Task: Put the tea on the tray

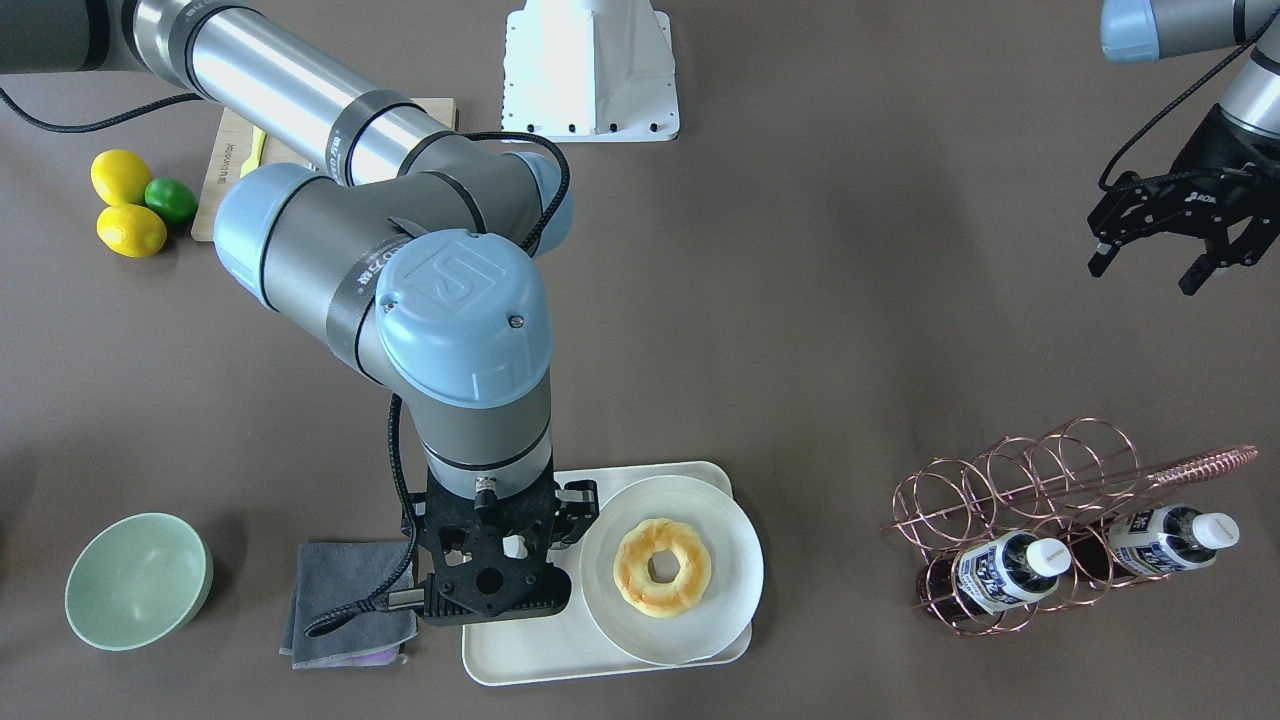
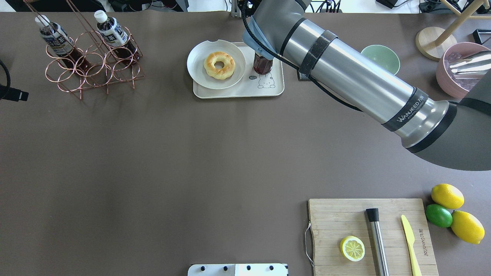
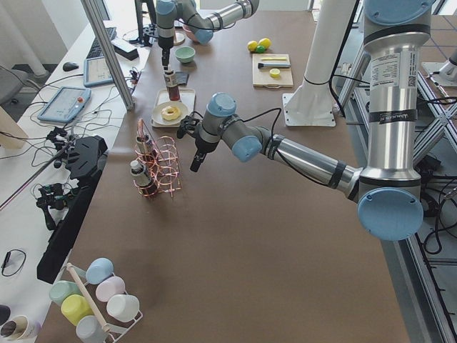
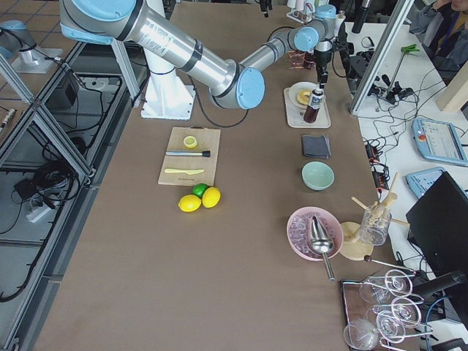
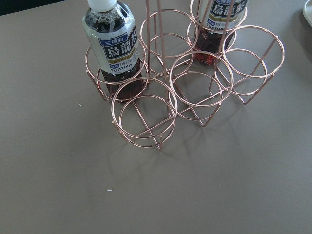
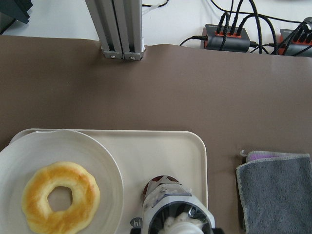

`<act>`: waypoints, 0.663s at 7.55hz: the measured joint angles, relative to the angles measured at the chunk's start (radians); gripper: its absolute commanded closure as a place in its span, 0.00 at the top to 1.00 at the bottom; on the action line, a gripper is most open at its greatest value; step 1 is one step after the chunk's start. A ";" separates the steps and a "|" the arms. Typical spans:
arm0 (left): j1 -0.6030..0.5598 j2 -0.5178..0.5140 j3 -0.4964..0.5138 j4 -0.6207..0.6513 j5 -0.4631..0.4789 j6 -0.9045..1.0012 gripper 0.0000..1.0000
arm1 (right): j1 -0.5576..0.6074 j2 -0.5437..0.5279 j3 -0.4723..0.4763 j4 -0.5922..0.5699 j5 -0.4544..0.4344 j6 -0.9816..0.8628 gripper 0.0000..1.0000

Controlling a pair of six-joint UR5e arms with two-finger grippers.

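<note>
1 tea (image 2: 262,63) on tray (image 2: 274,82), 2 in rack (image 2: 92,65); L claw (image 1: 1145,274) spread, R claw (image 1: 495,560) unclear

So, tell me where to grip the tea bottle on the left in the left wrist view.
Take the tea bottle by its shoulder and label, above the copper rack's ring, coming down from above. It stands upright with its lower part caged by the ring, so only the top is free and it should lift straight up.
</note>
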State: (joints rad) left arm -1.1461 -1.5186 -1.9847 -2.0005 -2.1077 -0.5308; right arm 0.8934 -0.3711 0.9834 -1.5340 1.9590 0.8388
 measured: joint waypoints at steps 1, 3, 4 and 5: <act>0.000 0.000 0.000 0.001 0.000 0.000 0.97 | 0.005 0.000 0.003 -0.001 0.004 -0.002 1.00; -0.020 0.000 0.003 0.010 -0.017 0.007 0.97 | 0.055 -0.010 0.034 -0.025 0.063 -0.047 1.00; -0.061 -0.006 0.017 0.025 -0.072 0.018 0.97 | 0.102 -0.050 0.092 -0.072 0.103 -0.130 1.00; -0.107 -0.011 0.038 0.047 -0.114 0.071 0.97 | 0.154 -0.119 0.164 -0.105 0.150 -0.226 1.00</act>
State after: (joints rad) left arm -1.2536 -1.5298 -1.9464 -1.9533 -2.2218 -0.4593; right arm 1.0477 -0.4905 1.1477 -1.6390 2.1088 0.6132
